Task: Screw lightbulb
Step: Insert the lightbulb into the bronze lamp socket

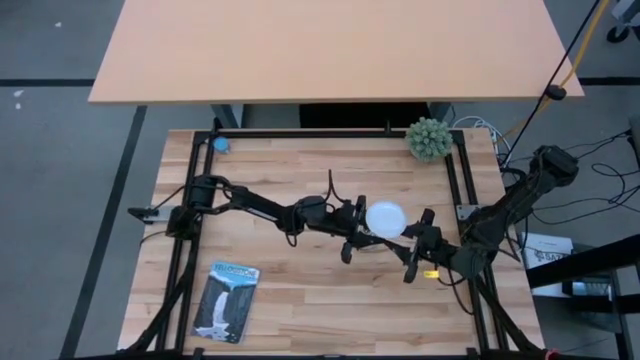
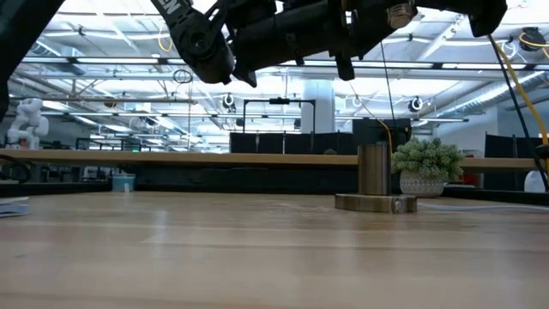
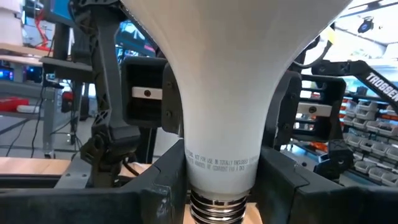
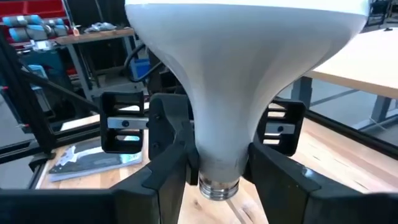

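Landmark for all placements: the lightbulb (image 1: 385, 218), held upright above the middle of the table.

1. Table (image 1: 300, 300): pale wooden butcher-block top inside a black frame; the lightbulb hangs over its centre, clear of the surface.
2. Left arm: reaches in from the table's left edge toward the lightbulb. Left gripper (image 1: 352, 236) is just beside the bulb on its left; in the left wrist view its two dark fingers (image 3: 155, 186) press against the pale neck from either side, partly closed and gripping the bulb.
3. Right arm: reaches in from the right edge. Right gripper (image 1: 420, 245) sits just beside the lightbulb on its right; in the right wrist view its fingers (image 4: 168, 168) flank the neck very closely, but whether they touch it cannot be told.
4. Booklet (image 1: 225, 300): flat on the table, well apart from the lightbulb, toward the front left.
5. Lightbulb: white frosted globe, pale neck (image 3: 221, 158) with small print, metal screw thread (image 4: 219, 186) pointing down.
6. Socket base (image 2: 375, 202): round flat disc with an upright cylinder, standing on the table below the bulb.
7. Small potted plant (image 1: 428, 138): at the far right corner, well apart from the lightbulb.
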